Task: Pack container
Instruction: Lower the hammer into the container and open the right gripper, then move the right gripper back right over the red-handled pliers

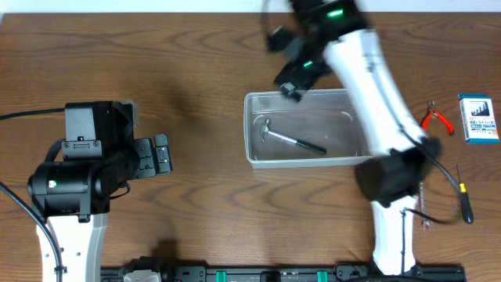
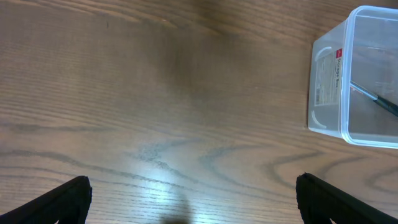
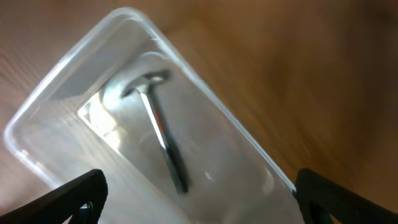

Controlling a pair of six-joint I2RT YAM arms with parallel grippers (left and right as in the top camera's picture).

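Observation:
The clear plastic container point(image 1: 258, 157) stands mid-table with a small hammer point(image 1: 293, 139) lying in it, metal head to the left, black handle to the right. The right wrist view shows the container point(image 3: 37, 112) and the hammer point(image 3: 158, 134) from above. My right gripper point(image 1: 290, 78) hangs open and empty over the container's back left corner; its fingertips point(image 3: 199, 199) frame the tub. My left gripper point(image 1: 160, 153) is open and empty at the left, high over bare wood point(image 2: 193, 199), with the container point(image 2: 326, 93) to its right.
Right of the container lie red-handled pliers point(image 1: 437, 117), a small blue box point(image 1: 477, 119) and a black-handled screwdriver point(image 1: 464, 200). Another thin tool point(image 1: 423, 205) lies partly under my right arm. The table's back edge runs along the top.

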